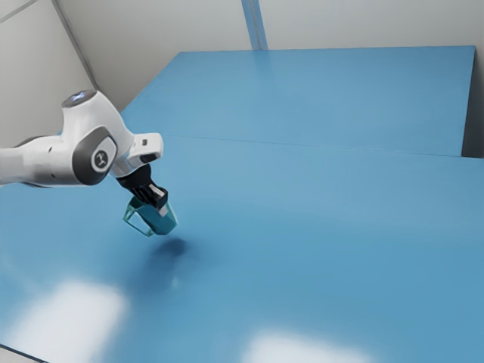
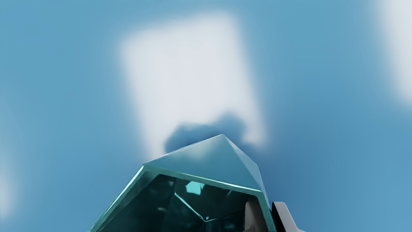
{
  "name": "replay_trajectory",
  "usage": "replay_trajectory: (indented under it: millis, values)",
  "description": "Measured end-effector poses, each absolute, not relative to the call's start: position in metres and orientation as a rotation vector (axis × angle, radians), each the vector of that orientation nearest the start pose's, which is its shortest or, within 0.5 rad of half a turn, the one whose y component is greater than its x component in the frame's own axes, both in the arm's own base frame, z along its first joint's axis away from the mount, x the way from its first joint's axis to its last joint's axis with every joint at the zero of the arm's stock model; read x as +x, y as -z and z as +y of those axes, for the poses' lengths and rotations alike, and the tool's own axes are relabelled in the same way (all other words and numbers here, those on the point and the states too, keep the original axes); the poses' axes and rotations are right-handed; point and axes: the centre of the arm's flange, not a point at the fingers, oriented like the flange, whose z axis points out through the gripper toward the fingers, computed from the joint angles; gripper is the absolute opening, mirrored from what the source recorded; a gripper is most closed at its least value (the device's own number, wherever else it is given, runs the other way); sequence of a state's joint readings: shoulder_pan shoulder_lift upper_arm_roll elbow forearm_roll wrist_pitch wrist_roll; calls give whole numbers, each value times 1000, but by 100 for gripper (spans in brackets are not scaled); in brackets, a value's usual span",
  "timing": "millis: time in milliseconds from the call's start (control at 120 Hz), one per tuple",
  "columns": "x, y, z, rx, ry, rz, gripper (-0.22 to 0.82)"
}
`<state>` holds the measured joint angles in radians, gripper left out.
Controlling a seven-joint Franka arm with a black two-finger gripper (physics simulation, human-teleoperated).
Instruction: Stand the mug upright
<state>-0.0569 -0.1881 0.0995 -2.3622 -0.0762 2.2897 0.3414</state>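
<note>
Two fingers (image 2: 285,216) grip the mug (image 1: 160,219) by its wall, inside and out, above the table (image 1: 325,234), its mouth tilted toward them, base slanting downward.

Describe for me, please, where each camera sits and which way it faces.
Exterior view: beside the arm, looking down across the blue table; the arm enters from the exterior view's left.
Wrist view: at the arm's end, looking past its fingertips into the open mug and toward the table beyond.
Shared: both show the mug, the fingers and the table.
</note>
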Motion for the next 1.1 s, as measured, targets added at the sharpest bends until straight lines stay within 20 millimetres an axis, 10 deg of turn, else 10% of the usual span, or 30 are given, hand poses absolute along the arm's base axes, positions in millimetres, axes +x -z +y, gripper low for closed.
replay_trajectory:
  millis: [1100]
  values:
    - [484,-349,-4,-3146,25,46,-17]
